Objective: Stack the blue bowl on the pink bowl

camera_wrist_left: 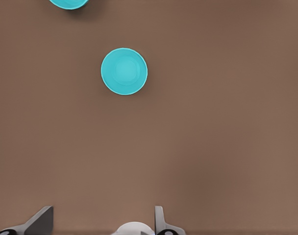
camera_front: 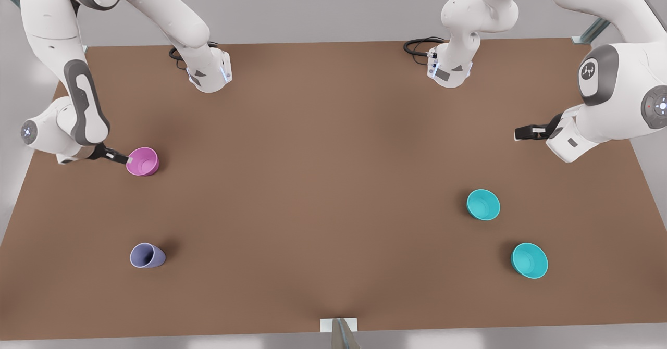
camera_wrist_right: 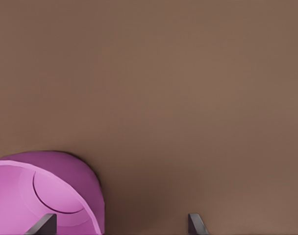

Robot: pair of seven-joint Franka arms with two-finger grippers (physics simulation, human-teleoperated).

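Note:
The pink bowl (camera_front: 143,161) stands upright at the front view's left, also close up in the right wrist view (camera_wrist_right: 51,191). My right gripper (camera_front: 121,157) (camera_wrist_right: 120,224) is open at its rim, one finger over the inside and one outside the wall. Two teal bowls stand at the front view's right. The slightly deeper one, the blue bowl (camera_front: 483,204) (camera_wrist_left: 124,71), is the nearer to my left gripper (camera_front: 521,132) (camera_wrist_left: 101,223). That gripper is open and holds nothing, hovering well above the table and apart from the bowl.
The brighter turquoise twin (camera_front: 529,260) (camera_wrist_left: 68,2) sits nearer the table's front edge. A lavender-blue cup (camera_front: 147,256) stands in front of the pink bowl. Both arm bases (camera_front: 208,73) (camera_front: 451,67) are at the back of the brown table (camera_front: 323,182).

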